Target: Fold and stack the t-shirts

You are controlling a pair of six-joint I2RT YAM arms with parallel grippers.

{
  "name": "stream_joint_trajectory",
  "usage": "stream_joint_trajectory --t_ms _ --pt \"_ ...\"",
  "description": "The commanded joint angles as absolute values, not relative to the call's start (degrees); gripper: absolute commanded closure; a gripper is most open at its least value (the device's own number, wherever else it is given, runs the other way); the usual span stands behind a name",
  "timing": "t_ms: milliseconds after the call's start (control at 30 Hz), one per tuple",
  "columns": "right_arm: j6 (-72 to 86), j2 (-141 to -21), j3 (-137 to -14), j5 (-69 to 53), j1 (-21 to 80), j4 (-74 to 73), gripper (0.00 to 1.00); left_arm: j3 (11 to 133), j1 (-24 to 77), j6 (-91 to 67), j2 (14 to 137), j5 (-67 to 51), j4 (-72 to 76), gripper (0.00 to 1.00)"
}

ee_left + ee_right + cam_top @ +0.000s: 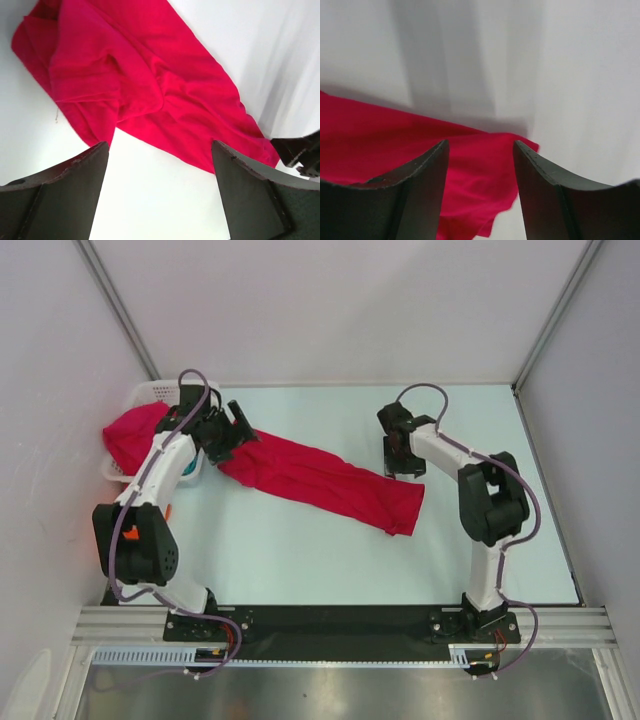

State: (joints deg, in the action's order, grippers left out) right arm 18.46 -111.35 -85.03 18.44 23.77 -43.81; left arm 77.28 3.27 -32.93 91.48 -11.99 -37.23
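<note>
A crimson-red t-shirt (320,480) lies bunched in a long diagonal strip across the table, from back left to front right. My left gripper (240,426) hovers open over its left end. In the left wrist view the cloth (140,85) lies beyond the wide-apart fingers (65,195), with bare table between them. My right gripper (403,466) stands open just behind the shirt's right end. In the right wrist view the red corner (485,170) shows between the fingers (420,190), untouched. A second red t-shirt (132,435) hangs over the basket.
A white lattice basket (150,392) stands at the back left, against the left wall, under my left arm. Grey enclosure walls bound the table on three sides. The right gripper's black body (302,152) shows at the right edge of the left wrist view.
</note>
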Motion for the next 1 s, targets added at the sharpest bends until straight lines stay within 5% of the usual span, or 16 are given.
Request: stream_joint_trajectory --t_ms 0,333,867,967 --pt "16.52 -114.6 -95.24 14.34 25.31 -41.13 0.4 77.79 2.72 -32.69 87.2 -11.42 -39.11 0.11" --pt "15.47 -126.47 -113.28 9.94 30.32 -45.44 0.39 68.56 3.87 -32.17 79.2 -12.3 -38.41 0.11" --pt "14.94 -138.16 -122.78 4.92 34.01 -46.93 0.37 61.88 4.39 -31.55 77.61 -13.09 -36.48 0.11" --pt "14.59 -138.08 -122.08 4.57 34.01 -46.41 0.53 61.87 4.39 -31.64 78.13 -13.53 -35.95 0.11"
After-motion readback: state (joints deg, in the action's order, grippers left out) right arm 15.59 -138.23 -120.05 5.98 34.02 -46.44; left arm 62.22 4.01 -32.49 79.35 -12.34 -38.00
